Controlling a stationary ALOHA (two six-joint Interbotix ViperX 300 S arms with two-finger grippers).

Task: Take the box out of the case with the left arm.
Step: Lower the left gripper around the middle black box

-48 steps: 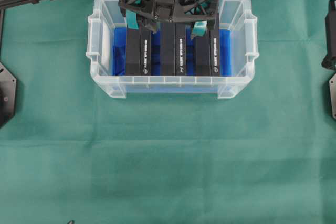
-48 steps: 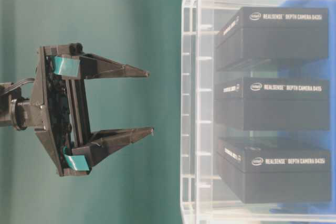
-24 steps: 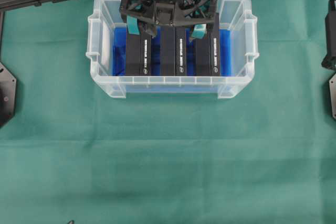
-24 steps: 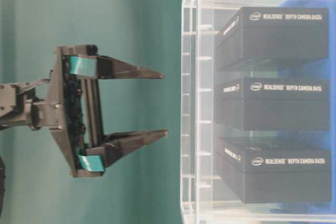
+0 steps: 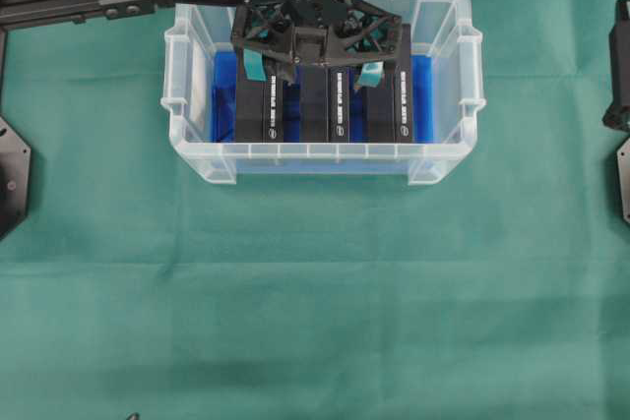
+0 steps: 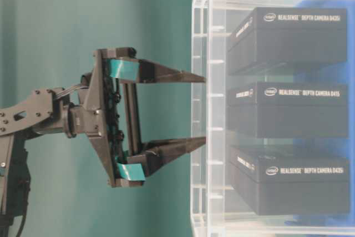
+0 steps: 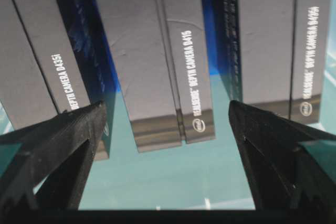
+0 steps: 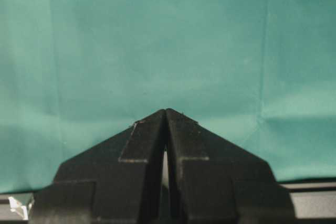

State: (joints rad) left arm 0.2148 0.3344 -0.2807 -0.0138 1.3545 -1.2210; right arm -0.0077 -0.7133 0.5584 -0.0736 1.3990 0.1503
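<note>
The left arm's black openwork claw hangs spread wide over the clear plastic tub with the blue floor, its teal-padded fingers straddling the middle black cardboard camera box, presumably so they can drop down either side of it. Three such boxes stand side by side inside. Whether the tips have passed the rim is hard to say. The right claw rests pressed together over the green cloth-covered worktop.

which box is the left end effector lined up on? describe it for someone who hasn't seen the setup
Find the clear plastic case with the blue floor on the green cloth. Three black RealSense boxes stand side by side in it. It is the middle box, flanked by both others, between the open fingers of the left end effector.
</note>
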